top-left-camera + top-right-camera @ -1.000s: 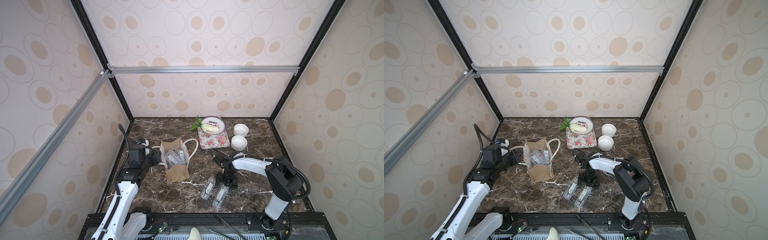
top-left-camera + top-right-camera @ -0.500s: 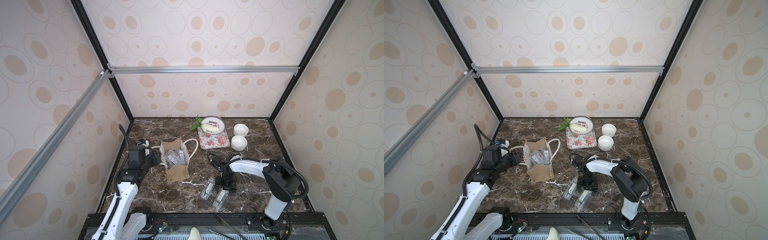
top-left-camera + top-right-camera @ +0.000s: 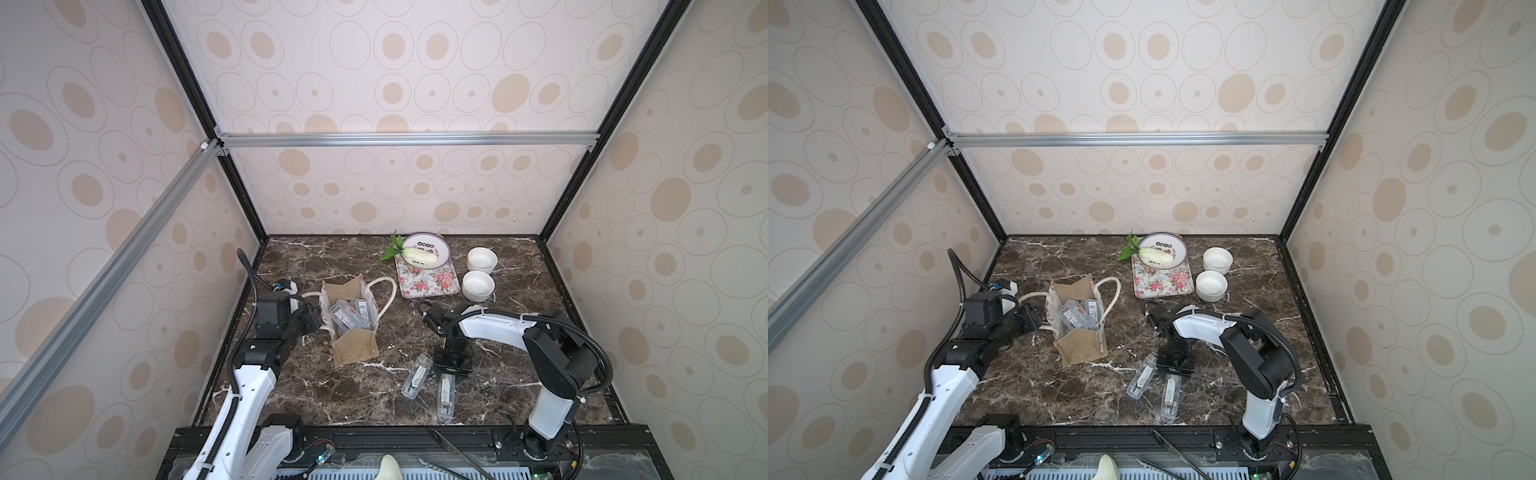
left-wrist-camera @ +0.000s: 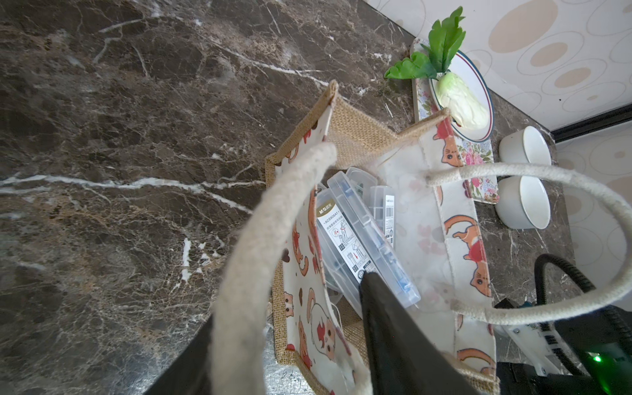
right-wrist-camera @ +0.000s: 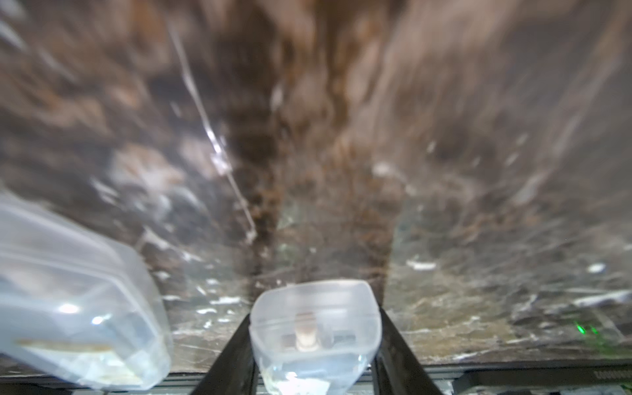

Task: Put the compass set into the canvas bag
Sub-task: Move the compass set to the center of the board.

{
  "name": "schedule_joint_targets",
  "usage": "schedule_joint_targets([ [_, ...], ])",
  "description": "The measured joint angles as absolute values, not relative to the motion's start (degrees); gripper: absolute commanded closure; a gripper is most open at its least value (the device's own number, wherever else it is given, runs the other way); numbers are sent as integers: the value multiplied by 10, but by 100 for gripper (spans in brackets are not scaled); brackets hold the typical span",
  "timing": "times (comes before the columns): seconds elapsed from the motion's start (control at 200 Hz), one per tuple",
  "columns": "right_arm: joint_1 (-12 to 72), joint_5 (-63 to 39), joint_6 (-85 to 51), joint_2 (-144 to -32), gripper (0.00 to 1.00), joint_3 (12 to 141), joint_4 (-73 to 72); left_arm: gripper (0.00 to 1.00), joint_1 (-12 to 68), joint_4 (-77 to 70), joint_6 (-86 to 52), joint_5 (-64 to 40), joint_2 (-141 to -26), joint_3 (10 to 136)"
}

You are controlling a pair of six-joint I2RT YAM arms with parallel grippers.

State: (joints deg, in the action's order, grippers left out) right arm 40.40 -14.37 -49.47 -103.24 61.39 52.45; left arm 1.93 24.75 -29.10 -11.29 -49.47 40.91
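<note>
compass case (image 5: 313, 307) pinched in right gripper (image 5: 314, 316) — left gripper (image 3: 311, 323) straddles canvas bag (image 3: 354, 354)

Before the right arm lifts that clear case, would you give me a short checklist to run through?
1. The right gripper grips the compass case, a finger on each side: ok.
2. The neighbouring case lies apart from it: ok.
3. The canvas bag stands upright, mouth open: ok.
4. The left gripper straddles the bag's wall; firm hold: cannot tell.
5. Room left beside the cases already inside: cannot tell.
</note>
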Motion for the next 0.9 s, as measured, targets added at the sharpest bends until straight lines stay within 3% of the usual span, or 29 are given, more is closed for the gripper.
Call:
schedule_joint_targets([
  [0.105, 389, -143, -476, -1044, 63, 631, 525, 50, 19, 249, -291, -109, -493, 409],
  [0.385, 333, -89, -388, -1103, 59, 721, 557, 50, 19, 249, -291, -98, -482, 409],
  [0.59, 330, -38, -345, -1132, 38, 770, 568, 50, 19, 249, -291, -94, -479, 409],
  [0.9, 371, -13, -345, -1087, 33, 707, 561, 50, 19, 236, -292, -95, -475, 408],
])
